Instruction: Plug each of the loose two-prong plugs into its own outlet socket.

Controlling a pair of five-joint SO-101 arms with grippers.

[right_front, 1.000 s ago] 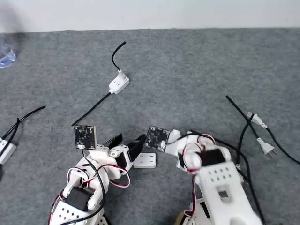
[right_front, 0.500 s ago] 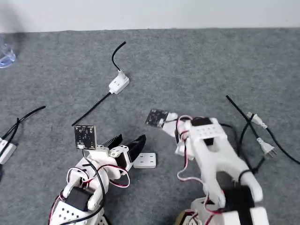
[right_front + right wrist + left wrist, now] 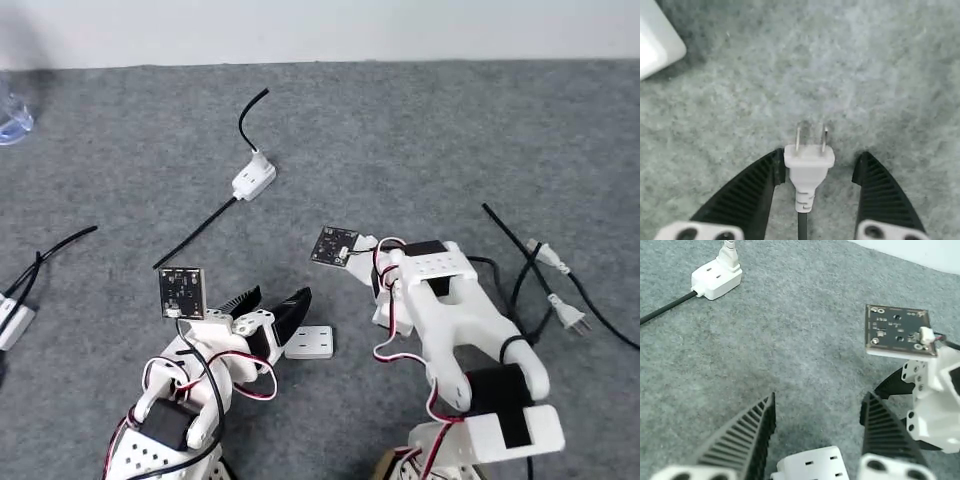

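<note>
Closing could, I judge, twist the white two-prong plastic plug [image 3: 809, 158] off-centre: it lies inside the open right claw [image 3: 820, 159], against one jaw and apart from the other. Beyond, the left claw [image 3: 819, 400], also open, hangs near a white rectangular outlet block [image 3: 809, 467] on the grey carpeted worktop [image 3: 805, 340].

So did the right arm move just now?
Yes. The right arm has come down to the grey carpet, around the white two-prong plug.
</note>
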